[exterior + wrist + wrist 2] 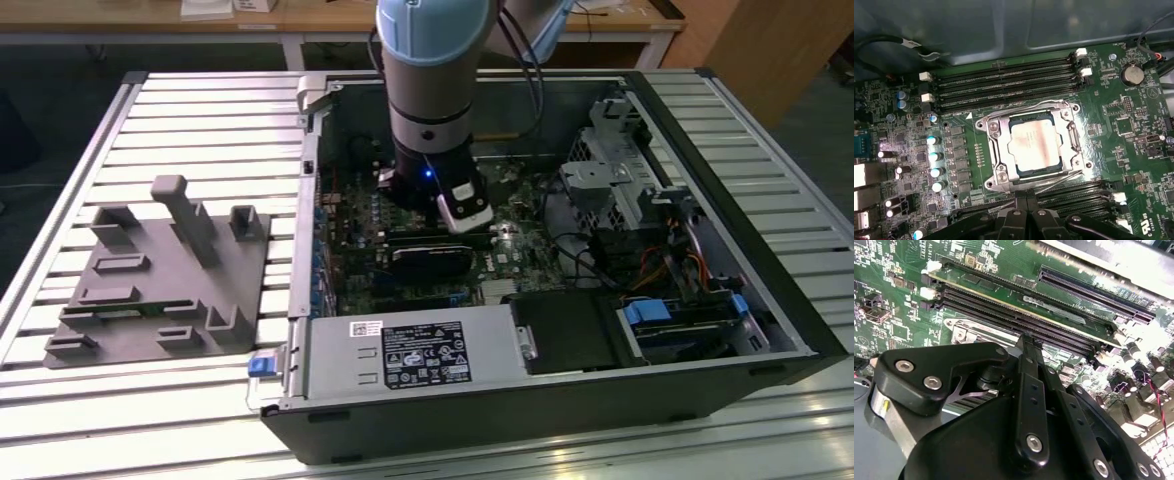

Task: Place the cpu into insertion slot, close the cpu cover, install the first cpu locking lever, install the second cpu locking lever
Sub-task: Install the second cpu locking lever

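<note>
Slatted metal tabletop (200,120) carries your opened computer case (747,300). Your pincer (1026,212) hangs pressed together and empty beside the cpu (1033,146), seated under its cover (999,150); a loose lever (1054,181) could let it spring up.

Glare whitens the cpu (1034,144); case interior sits dim

In the exterior view the arm (427,90) comes down almost vertical, and its dark wrist (430,175) shows a small blue light. In the second wrist view the gripper (1029,347) has its black jaws pressed together, holding nothing.
</note>
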`<state>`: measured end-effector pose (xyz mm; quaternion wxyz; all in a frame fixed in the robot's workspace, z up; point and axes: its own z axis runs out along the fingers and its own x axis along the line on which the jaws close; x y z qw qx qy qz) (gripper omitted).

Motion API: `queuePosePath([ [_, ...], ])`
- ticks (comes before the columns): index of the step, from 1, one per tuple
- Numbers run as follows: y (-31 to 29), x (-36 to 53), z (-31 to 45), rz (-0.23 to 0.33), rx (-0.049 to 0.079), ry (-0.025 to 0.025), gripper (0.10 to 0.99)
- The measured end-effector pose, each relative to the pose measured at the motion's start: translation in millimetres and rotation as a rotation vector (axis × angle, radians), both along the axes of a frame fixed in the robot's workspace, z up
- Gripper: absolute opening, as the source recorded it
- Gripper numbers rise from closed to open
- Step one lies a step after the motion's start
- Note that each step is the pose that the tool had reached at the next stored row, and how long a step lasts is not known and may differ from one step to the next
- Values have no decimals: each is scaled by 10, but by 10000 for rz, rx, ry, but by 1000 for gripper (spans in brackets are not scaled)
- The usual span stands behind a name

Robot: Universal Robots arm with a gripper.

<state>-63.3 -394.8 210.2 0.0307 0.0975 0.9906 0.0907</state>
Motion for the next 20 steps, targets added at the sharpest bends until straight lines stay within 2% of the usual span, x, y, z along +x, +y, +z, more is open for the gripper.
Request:
queuePosePath([
  [3, -45, -7, -12, 0, 215, -1, 106],
  [12, -50, -94, -68, 0, 480, 0, 106],
  [17, -50, -137, -88, -1, 866, 0, 106],
  [20, -51, -172, -109, 0, 899, -1, 106],
])
